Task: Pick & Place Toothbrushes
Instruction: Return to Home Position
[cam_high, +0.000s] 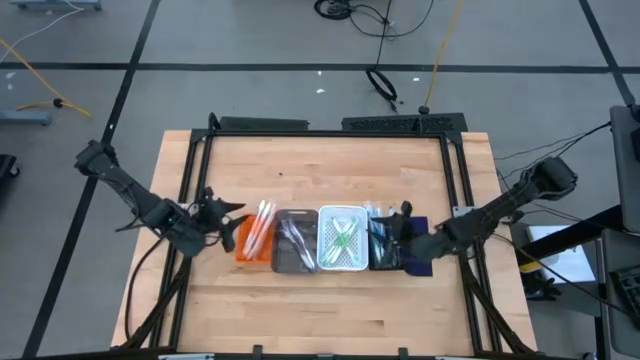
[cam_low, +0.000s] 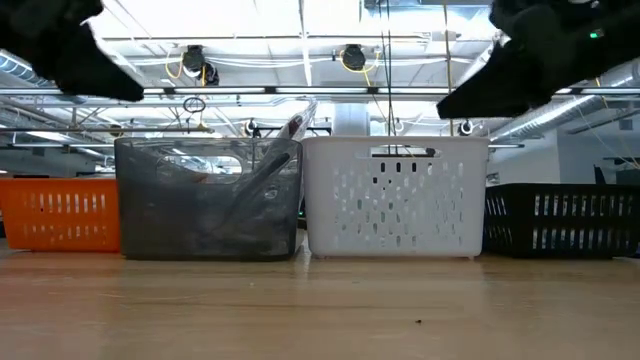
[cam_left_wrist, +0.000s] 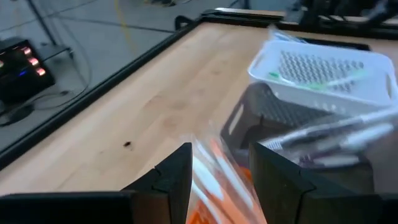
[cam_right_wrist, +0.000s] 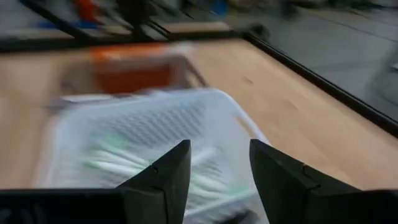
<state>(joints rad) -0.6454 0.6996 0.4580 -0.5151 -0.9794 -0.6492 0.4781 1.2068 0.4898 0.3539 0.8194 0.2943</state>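
A row of trays stands mid-table: orange (cam_high: 250, 245), grey (cam_high: 295, 262), white (cam_high: 342, 265), black (cam_high: 383, 262) and navy (cam_high: 418, 262). Toothbrushes lie in them: white and pink ones (cam_high: 262, 222) in the orange tray, clear ones (cam_left_wrist: 336, 134) in the grey, green ones (cam_high: 343, 238) in the white, blue ones (cam_high: 378, 232) in the black. My left gripper (cam_high: 228, 222) hovers open at the orange tray's left side, with the white toothbrushes (cam_left_wrist: 217, 177) showing beyond its fingers. My right gripper (cam_high: 405, 222) hovers open over the black tray, facing the green toothbrushes (cam_right_wrist: 118, 155).
A black frame (cam_high: 330, 125) runs along the table's far, left and right edges. Bare wood lies in front of the trays (cam_high: 320, 310) and behind them (cam_high: 320, 170). In the low view one toothbrush (cam_low: 272, 160) leans up out of the grey tray (cam_low: 210, 205).
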